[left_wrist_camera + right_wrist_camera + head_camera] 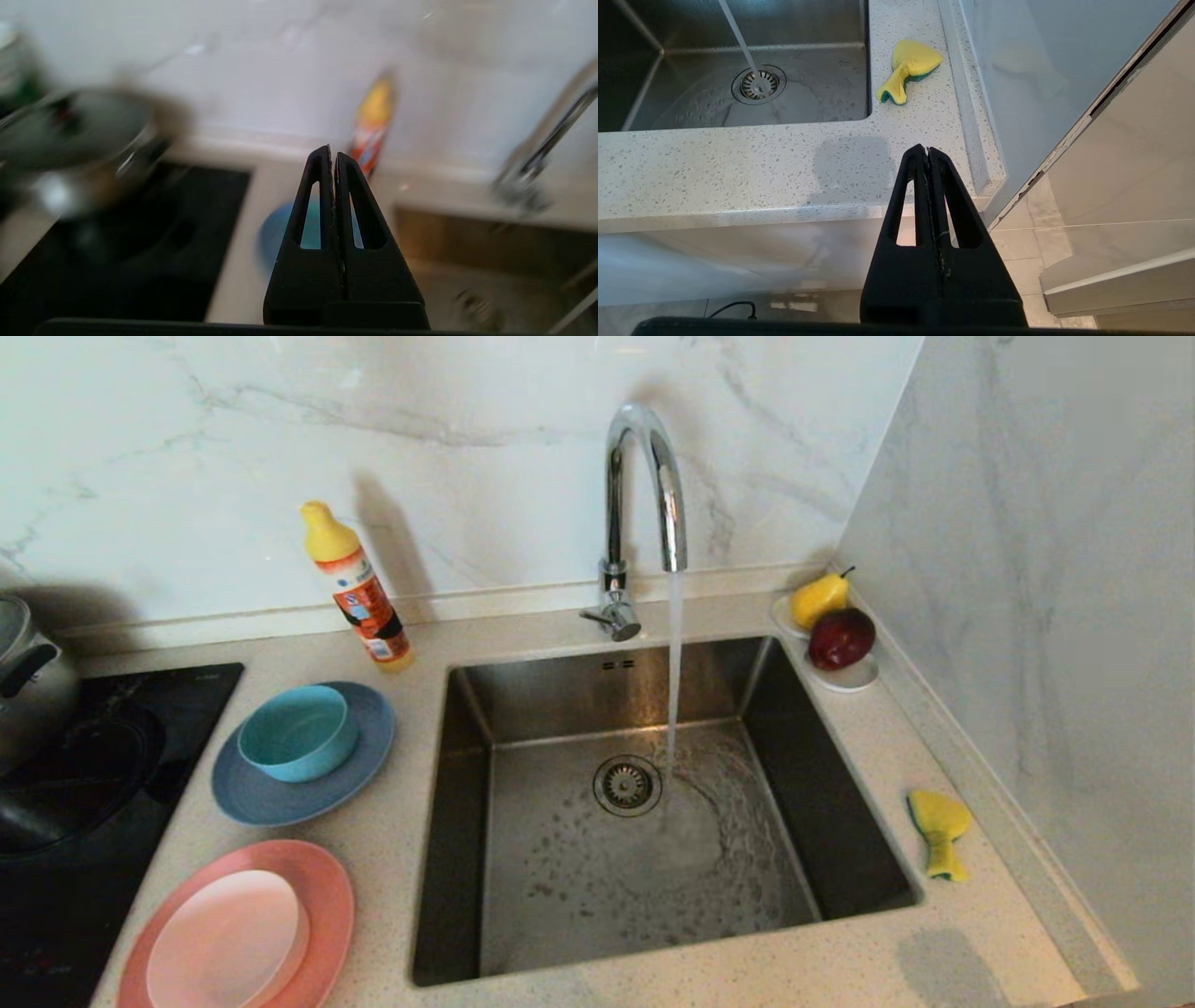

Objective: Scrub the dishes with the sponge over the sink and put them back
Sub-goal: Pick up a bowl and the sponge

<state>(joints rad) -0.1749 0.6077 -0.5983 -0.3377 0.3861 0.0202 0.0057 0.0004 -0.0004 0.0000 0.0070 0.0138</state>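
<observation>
No scrubbing begun — left gripper [334, 154] and right gripper [927, 151] clenched on nothing; sponge [938, 831] lies right of sink [467, 821], dishes [280, 793] stacked left, all steps remaining

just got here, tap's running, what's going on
Nothing is being handled yet. Water runs from the faucet into the sink. The sponge lies on the counter right of it, and the dishes sit stacked on the left. The left gripper and the right gripper are shut and empty.
</observation>
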